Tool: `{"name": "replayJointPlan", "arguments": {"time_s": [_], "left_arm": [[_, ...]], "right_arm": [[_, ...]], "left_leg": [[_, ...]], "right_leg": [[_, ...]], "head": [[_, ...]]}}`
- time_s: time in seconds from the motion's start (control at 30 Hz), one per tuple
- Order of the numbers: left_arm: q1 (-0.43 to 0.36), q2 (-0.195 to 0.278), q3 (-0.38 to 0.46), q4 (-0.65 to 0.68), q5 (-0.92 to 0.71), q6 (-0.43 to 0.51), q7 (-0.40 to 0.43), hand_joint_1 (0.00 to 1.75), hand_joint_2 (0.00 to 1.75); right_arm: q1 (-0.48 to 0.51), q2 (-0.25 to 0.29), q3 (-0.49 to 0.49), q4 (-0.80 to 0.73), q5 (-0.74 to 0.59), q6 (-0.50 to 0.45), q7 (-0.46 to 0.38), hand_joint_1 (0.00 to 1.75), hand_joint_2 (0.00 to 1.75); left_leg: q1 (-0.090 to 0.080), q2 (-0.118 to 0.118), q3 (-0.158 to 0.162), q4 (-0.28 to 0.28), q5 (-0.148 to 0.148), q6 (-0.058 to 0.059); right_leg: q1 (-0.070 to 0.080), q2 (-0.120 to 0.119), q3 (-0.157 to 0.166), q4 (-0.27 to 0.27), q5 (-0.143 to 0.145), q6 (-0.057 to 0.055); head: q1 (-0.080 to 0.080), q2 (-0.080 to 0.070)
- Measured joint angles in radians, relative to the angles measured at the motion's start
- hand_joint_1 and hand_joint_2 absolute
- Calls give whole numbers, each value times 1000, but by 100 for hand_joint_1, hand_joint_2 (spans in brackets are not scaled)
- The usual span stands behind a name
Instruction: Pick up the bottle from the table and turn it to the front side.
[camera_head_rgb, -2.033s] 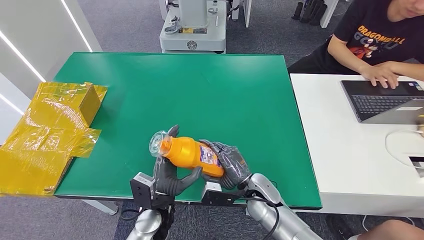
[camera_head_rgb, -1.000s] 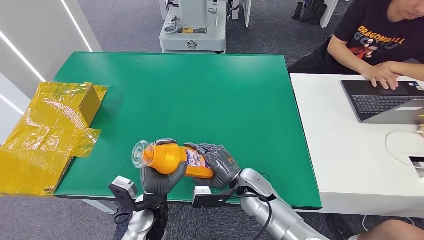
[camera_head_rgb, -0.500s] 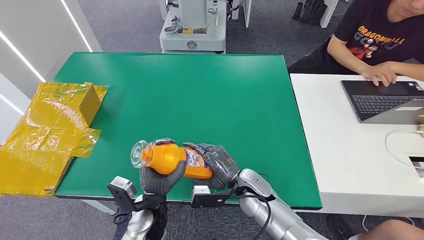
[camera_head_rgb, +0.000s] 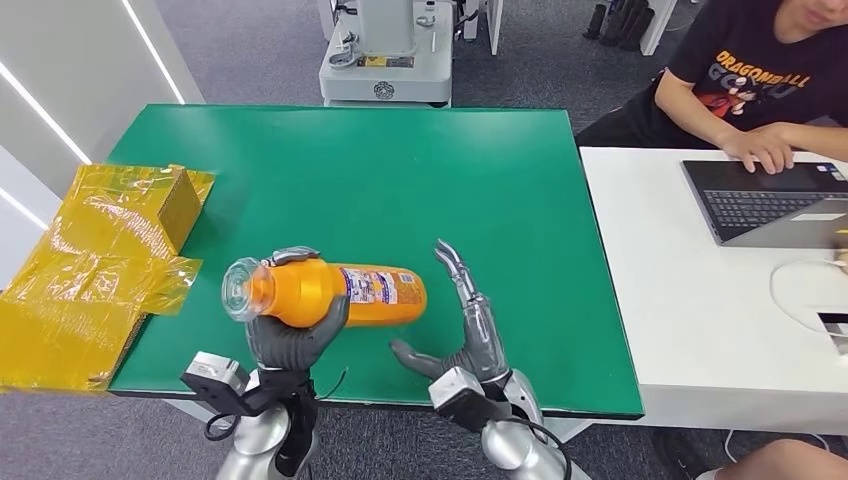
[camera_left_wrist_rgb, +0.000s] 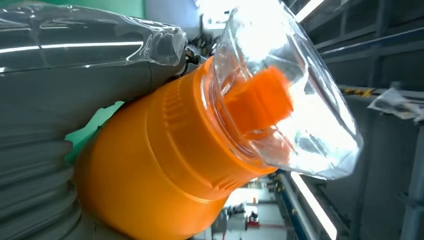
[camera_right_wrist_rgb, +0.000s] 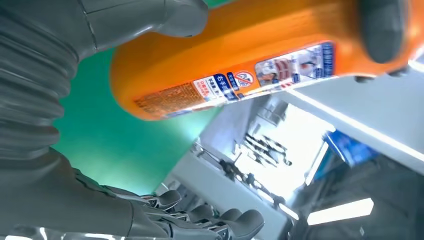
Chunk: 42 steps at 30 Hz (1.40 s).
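The left hand (camera_head_rgb: 290, 335) grips the orange bottle (camera_head_rgb: 330, 292) on its side, above the table's (camera_head_rgb: 420, 180) near edge. The right hand (camera_head_rgb: 465, 330), just beside the bottle's base, is spread and holds nothing. The label seems to face up, so the turning step looks nearly done; next comes checking the front.

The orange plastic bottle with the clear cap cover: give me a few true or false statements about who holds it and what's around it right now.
1. The left hand holds the orange plastic bottle. True.
2. The right hand grips the bottle's base. False: it is open, apart from the bottle.
3. The bottle stands upright on the green table. False: it lies sideways in the hand, above the table.
4. Yellow plastic wrapping lies at the table's left edge. True.
5. A person's hand rests on the laptop. True.
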Motion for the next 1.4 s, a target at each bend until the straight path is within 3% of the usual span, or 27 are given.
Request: {"name": "replayJointPlan", "arguments": {"time_s": [0.13,0.3,0.5,0.6,0.77,0.9,1.17,1.4], "left_arm": [[-21,14,6,-35,-67,84,0,175,175],[-53,37,9,-58,-189,158,19,175,175],[-169,128,21,-36,-567,228,189,175,175],[-285,197,21,48,-779,236,287,175,175],[-433,293,19,204,-968,239,389,175,175],[-488,350,19,303,-1011,258,415,175,175],[-597,471,14,510,-1281,286,593,175,175],[-690,534,-6,692,-1469,153,680,175,175]], "right_arm": [[56,8,-8,-87,25,-71,10,0,175],[110,22,-21,-156,3,-78,28,0,175],[193,47,-31,-243,-37,-58,69,0,175],[215,55,-33,-271,-37,-58,87,0,175],[235,57,-47,-301,-67,-26,90,0,175],[246,57,-57,-318,-78,-15,86,0,175],[290,57,-89,-374,-61,0,86,0,175],[317,57,-110,-394,-51,23,77,0,175]], "left_leg": [[0,0,0,0,0,0],[0,0,0,0,0,0],[0,0,0,0,1,-1],[1,0,0,0,2,-2],[1,1,1,0,3,-3],[1,2,1,0,3,-3],[1,5,0,-1,3,-4],[1,6,0,-1,3,-4]], "right_leg": [[0,0,0,0,0,0],[0,0,0,0,0,0],[0,0,-1,1,0,0],[0,0,-1,1,1,-1],[0,2,-1,2,2,-2],[0,3,-2,2,2,-2],[1,6,-4,2,2,-3],[0,6,-4,3,2,-3]], "head": [[0,0],[0,0],[0,0],[0,0],[0,0],[0,0],[0,0],[0,0]]}}
